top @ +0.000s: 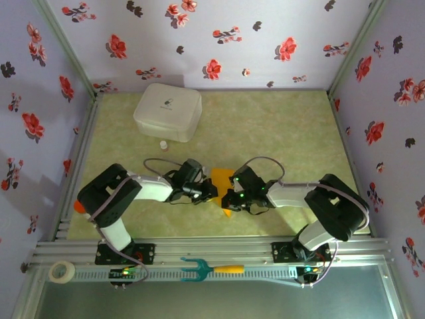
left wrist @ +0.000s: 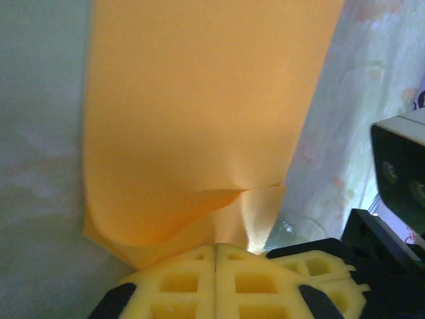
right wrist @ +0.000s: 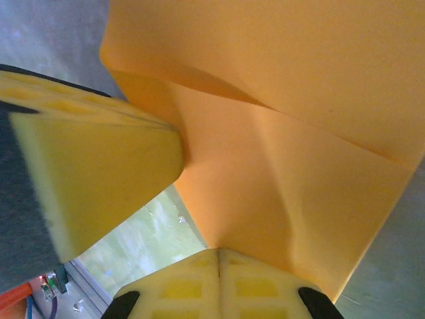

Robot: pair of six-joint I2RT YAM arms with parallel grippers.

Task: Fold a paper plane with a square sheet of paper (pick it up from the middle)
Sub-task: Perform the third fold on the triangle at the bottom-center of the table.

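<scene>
The paper plane [top: 222, 178] is orange-yellow paper folded into a long shape with creases, held between the two arms near the table's front centre, its tip [top: 227, 212] pointing towards the near edge. My left gripper [top: 210, 193] is shut, pinching the paper's left edge; in the left wrist view the paper [left wrist: 206, 113] puckers right at the closed gripper [left wrist: 216, 247]. My right gripper [top: 230, 198] is shut on the opposite edge, and the creased paper [right wrist: 285, 133] runs into its closed tips [right wrist: 219, 251]. The left gripper's fingers [right wrist: 93, 173] show beside it.
A white lidded box [top: 167, 111] stands at the back left with a small bottle [top: 163, 143] just in front of it. On the near rail lie a tape roll [top: 62, 271] and a teal fork tool with a yellow handle [top: 206, 269]. Floral walls enclose the green table [top: 292, 133].
</scene>
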